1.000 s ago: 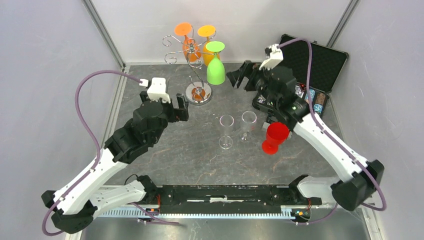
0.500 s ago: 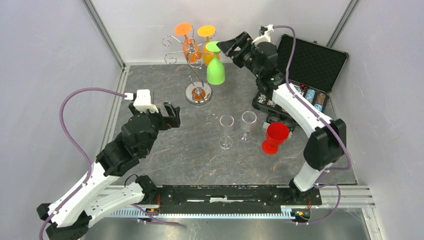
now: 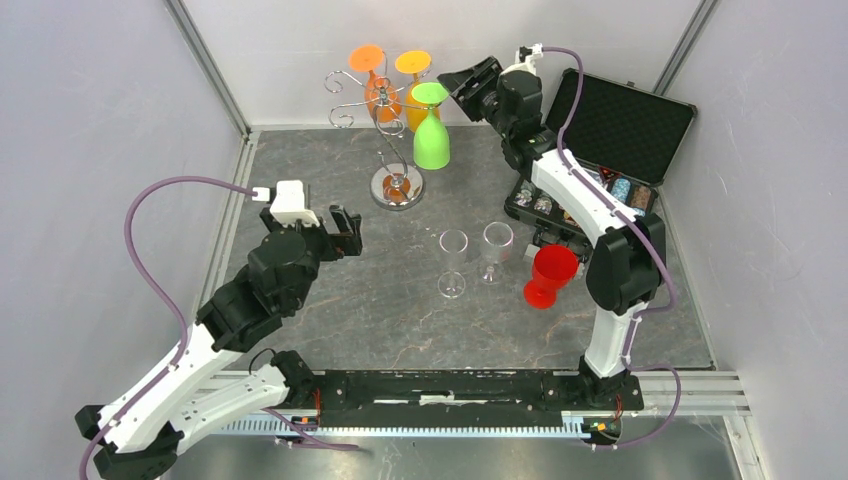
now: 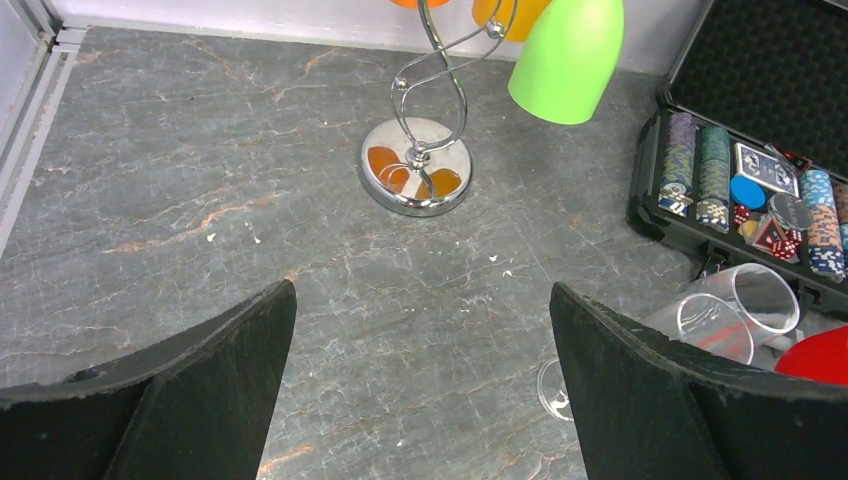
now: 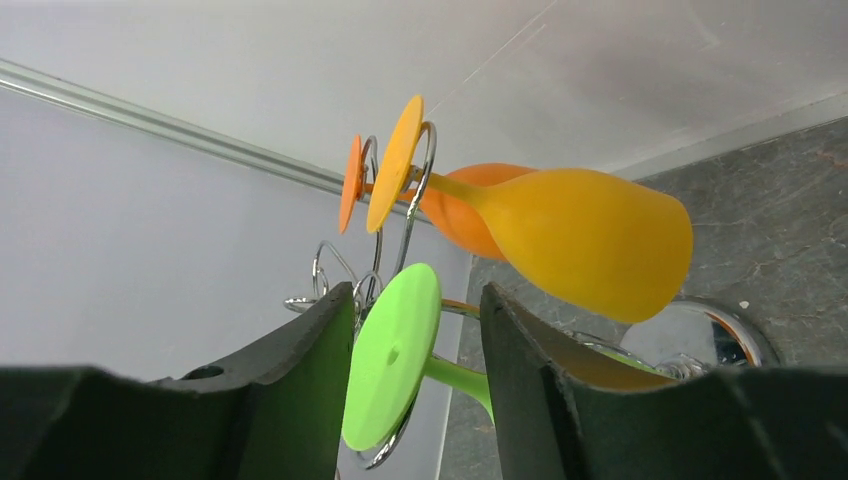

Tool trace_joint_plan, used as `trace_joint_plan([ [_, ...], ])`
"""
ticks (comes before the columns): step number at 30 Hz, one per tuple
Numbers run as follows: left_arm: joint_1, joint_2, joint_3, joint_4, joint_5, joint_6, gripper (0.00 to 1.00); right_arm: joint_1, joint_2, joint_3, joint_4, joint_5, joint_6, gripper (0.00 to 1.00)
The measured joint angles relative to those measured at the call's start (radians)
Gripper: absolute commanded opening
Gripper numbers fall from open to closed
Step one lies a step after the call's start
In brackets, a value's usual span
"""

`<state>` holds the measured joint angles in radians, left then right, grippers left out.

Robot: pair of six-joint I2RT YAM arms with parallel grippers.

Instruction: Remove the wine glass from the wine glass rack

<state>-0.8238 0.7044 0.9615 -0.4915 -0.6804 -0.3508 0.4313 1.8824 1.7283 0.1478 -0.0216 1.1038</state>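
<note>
Right wrist view: the right gripper (image 5: 417,296) has its jaws part-way apart on either side of the green wine glass (image 3: 431,140) foot (touching or not, I cannot tell). That glass hangs upside down on the wine glass rack (image 3: 396,187), near the table (image 3: 330,300) far edge, beside two orange glasses (image 5: 580,240). The left gripper (image 4: 420,300) hovers spread wide, holding nothing.

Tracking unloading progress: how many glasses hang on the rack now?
3, all upside down on the wine glass rack: the orange glass at the back left, the yellow glass beside it, the green glass in front. None looks hidden.
</note>
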Motion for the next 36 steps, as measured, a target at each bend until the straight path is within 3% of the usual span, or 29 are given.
trace_joint_plan([
  [11,0.0,0.008,-0.008,0.001,-0.008,-0.002,1.0,-0.006,0.035,0.008,-0.006,-0.008,0.056,0.3],
  [17,0.0,0.018,-0.008,0.0,-0.009,-0.004,1.0,-0.006,0.035,0.008,0.006,-0.012,0.07,0.38],
  [21,0.0,0.023,-0.01,0.0,-0.01,-0.011,1.0,-0.006,0.035,0.008,0.009,-0.031,0.077,0.38],
  [27,0.0,0.024,-0.013,0.0,-0.014,-0.012,1.0,0.001,0.035,0.008,0.01,-0.045,0.071,0.26],
  [33,0.0,0.027,-0.018,0.0,-0.022,-0.013,1.0,0.012,0.034,0.009,0.019,-0.045,0.059,0.01],
  [36,0.0,0.027,-0.019,0.0,-0.023,-0.013,1.0,0.013,0.025,0.009,0.034,-0.033,0.059,0.0],
])
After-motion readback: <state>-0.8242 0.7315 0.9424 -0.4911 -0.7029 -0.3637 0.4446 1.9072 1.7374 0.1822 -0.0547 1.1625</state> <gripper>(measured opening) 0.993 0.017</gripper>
